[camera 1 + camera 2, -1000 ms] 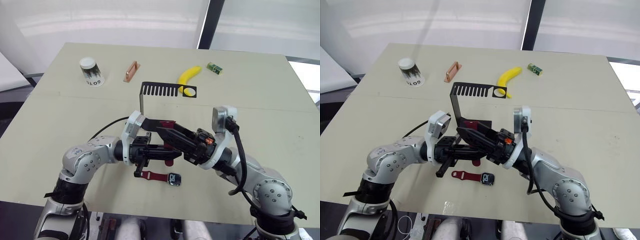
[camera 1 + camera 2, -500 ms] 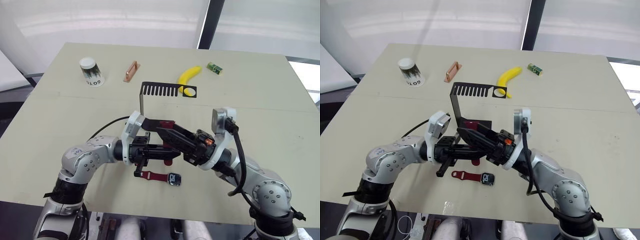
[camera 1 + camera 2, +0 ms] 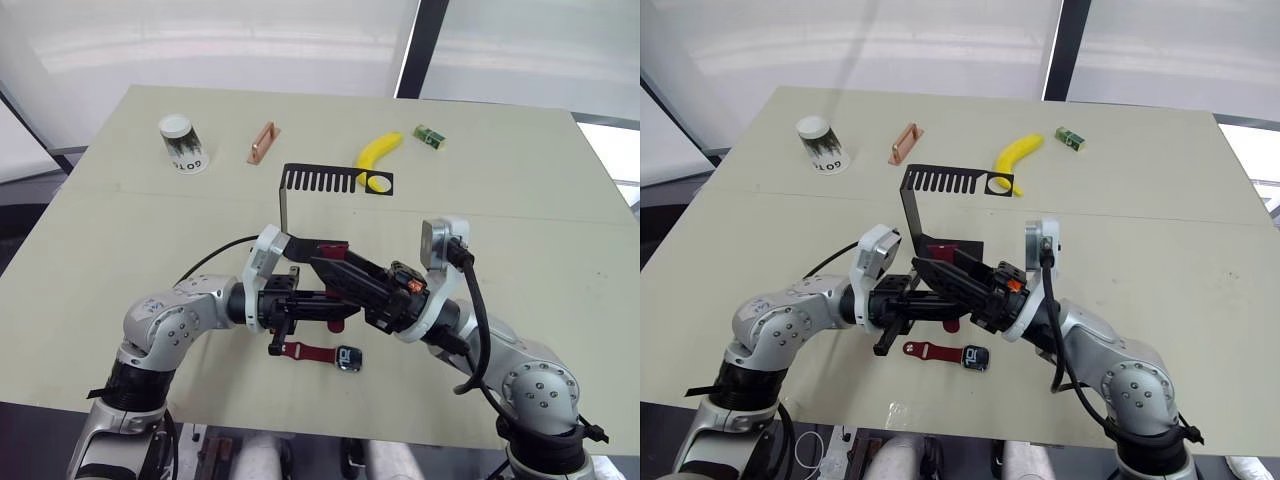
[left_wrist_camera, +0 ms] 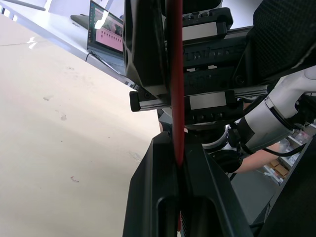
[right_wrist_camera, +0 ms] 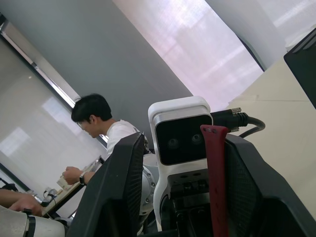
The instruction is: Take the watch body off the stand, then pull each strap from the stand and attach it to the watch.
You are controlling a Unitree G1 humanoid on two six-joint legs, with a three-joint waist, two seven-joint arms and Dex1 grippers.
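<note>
The watch body (image 3: 348, 358) lies on the table with one strap (image 3: 308, 351) fitted. The left gripper (image 3: 335, 309) pinches the second strap (image 4: 177, 98); the right gripper (image 5: 173, 187) gapes beside it. The stand (image 3: 330, 180) is bare.

right claw (image 3: 335, 268) stayed in place

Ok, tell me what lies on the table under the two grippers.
Under the left gripper and right gripper lies the watch body with one dark red strap attached. The strap's far end is hidden beneath the left gripper.
</note>
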